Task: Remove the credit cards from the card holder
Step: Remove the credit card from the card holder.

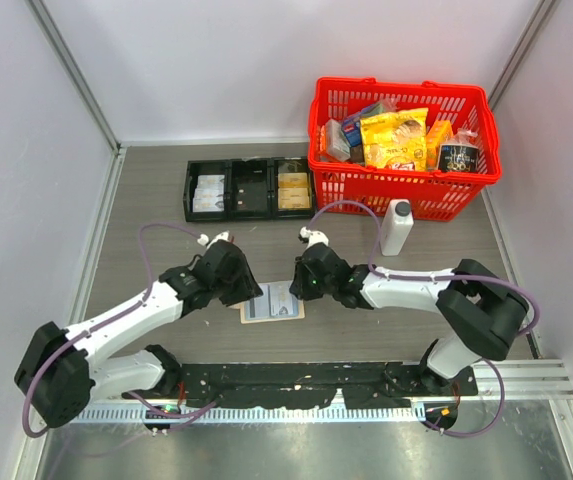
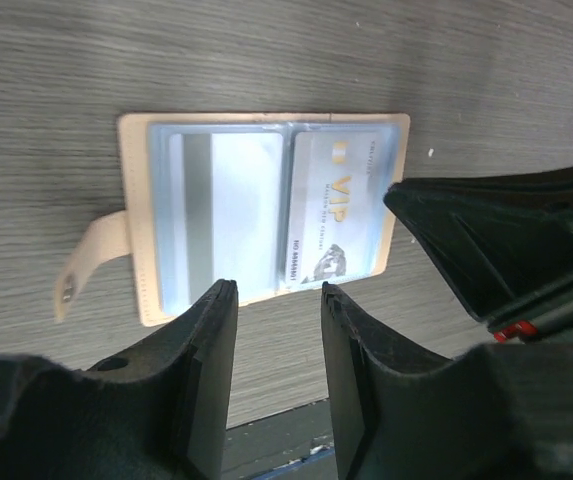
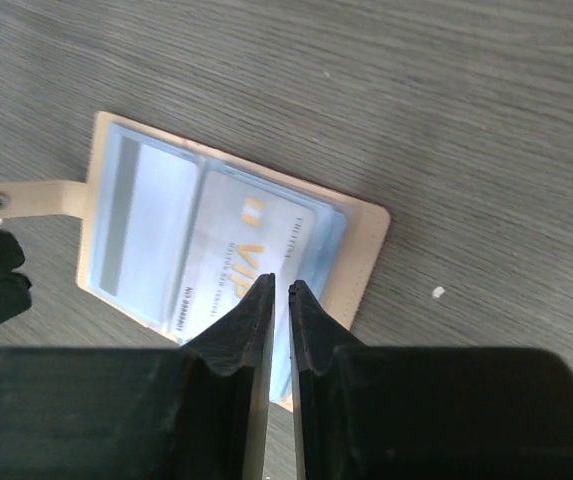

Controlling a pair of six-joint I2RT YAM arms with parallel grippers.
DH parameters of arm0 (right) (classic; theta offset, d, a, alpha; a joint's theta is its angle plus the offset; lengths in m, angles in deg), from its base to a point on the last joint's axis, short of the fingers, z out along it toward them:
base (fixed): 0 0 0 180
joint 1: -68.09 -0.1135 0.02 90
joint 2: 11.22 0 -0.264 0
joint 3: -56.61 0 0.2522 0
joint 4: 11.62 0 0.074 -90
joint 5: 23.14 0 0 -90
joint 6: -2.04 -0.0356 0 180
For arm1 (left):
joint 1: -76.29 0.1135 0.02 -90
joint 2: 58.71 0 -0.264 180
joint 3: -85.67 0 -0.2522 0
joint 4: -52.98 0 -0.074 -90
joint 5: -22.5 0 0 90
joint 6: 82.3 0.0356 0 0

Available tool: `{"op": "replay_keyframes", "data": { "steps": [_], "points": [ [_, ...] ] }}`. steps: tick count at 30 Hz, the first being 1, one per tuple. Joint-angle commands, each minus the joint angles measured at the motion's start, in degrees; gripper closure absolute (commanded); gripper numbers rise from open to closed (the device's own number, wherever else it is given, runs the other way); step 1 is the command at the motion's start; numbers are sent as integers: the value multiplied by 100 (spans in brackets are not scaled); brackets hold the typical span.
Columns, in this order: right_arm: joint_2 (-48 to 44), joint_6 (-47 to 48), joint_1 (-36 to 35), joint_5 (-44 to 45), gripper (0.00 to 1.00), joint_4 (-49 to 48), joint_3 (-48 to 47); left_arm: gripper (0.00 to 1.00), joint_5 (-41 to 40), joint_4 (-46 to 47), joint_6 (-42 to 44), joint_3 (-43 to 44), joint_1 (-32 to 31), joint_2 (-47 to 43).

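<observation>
While left end effector (image 2: 277, 292) gapes, right end effector (image 3: 277, 287), barely apart, overhangs VIP card (image 3: 249, 243).

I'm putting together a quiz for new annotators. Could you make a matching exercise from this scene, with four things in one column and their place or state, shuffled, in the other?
Things:
1. card holder
2. red basket
3. white bottle
4. black tray

Descriptions:
A. stands upright just in front of the basket
B. has three compartments and sits left of the basket
C. lies opened out flat, tan border showing
D. holds snack packets at the far right

Pairs: 1-C, 2-D, 3-A, 4-B.
</observation>
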Motion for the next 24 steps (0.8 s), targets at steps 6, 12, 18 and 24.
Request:
{"op": "replay_keyframes", "data": {
  "steps": [6,12,18,24],
  "points": [
    [285,-334,349,-715,86,-449,356,58,698,1155,-413,-192,-86,555],
    [487,-449,454,-820,89,-396,436,58,768,1454,-545,-271,-95,774],
    [172,-431,472,-812,89,-344,418,58,733,1420,-563,-289,-104,802],
    [-356,-352,472,-758,85,-544,462,58,602,1314,-537,-324,-95,652]
  ]
}}
